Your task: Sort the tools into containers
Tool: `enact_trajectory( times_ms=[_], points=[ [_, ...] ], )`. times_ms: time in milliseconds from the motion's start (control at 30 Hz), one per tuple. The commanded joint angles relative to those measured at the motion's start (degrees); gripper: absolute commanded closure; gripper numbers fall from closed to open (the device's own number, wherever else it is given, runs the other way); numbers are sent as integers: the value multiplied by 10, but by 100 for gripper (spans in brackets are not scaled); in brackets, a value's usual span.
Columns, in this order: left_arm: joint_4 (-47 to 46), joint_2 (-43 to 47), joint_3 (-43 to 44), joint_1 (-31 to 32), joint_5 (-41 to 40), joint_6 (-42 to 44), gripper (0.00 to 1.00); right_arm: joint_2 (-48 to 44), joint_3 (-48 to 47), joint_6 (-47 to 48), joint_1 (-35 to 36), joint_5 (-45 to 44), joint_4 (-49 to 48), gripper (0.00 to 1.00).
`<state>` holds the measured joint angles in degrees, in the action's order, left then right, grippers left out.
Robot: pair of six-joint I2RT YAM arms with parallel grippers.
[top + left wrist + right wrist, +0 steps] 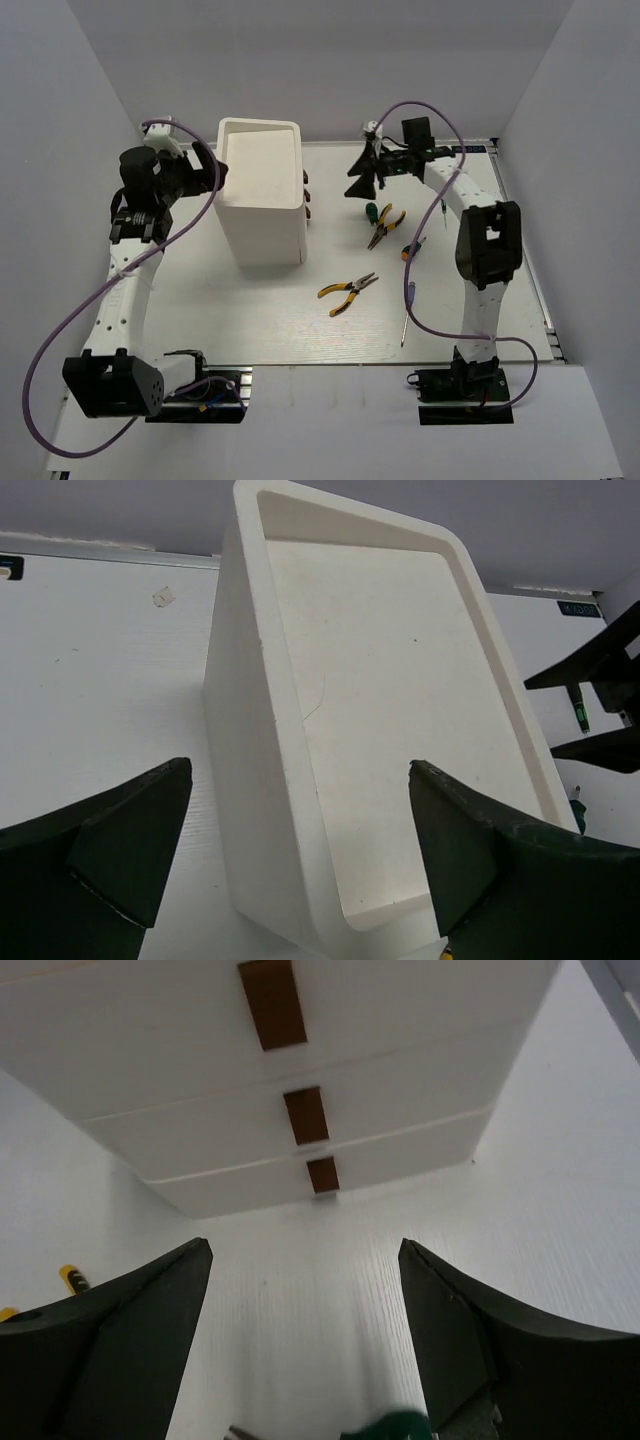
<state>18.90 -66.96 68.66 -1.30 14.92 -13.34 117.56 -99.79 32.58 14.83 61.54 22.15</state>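
A tall white cabinet with three drawers stands left of the table's middle. My left gripper (212,170) hovers at its upper left rim, open and empty; in the left wrist view (300,770) the cabinet (380,710) shows its bare, rimmed top. My right gripper (365,183) hangs open to the right of the cabinet, above a green stubby screwdriver (371,211) and yellow-handled pliers (386,226). In the right wrist view (305,1245) nothing lies between the fingers. Other pliers (347,290), an orange-green screwdriver (412,248) and a slim screwdriver (407,310) lie on the table.
The cabinet's right side (300,1080) carries three brown drawer handles that face my right gripper. White walls enclose the table on three sides. Purple cables loop from both arms.
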Motion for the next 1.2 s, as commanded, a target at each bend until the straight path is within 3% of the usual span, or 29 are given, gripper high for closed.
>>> enact_trajectory(
  times_ms=[0,33,167,233,400,500,767,833,1000,1033,1133,1167],
  points=[
    [-16,-20,25,3,28,7,1,8,-18,0,40,23,-113,18],
    [-16,-26,25,3,34,7,1,8,-15,-31,49,12,-187,17],
    [-28,-56,31,3,54,2,1,62,-70,-84,67,-16,-214,17],
    [-28,-62,37,3,69,2,9,84,-109,-117,73,-6,-217,18],
    [-28,-76,31,3,83,2,37,79,-95,-140,89,-5,-280,18],
    [-33,-76,24,9,99,2,45,86,-100,-142,100,2,-278,20],
    [-39,-86,24,9,115,-4,49,93,-117,-147,114,31,-255,29],
    [-44,-92,24,9,121,-9,52,100,-117,-147,121,25,-257,34],
    [-44,-97,24,14,126,-9,63,112,-132,-174,124,27,-271,69],
    [-49,-97,24,14,126,-9,66,112,-132,-175,122,26,-272,81],
    [-49,-97,24,19,126,-14,75,99,-120,-175,118,26,-270,100],
    [-49,-97,24,19,126,-14,78,94,-111,-170,115,18,-269,100]
  ],
)
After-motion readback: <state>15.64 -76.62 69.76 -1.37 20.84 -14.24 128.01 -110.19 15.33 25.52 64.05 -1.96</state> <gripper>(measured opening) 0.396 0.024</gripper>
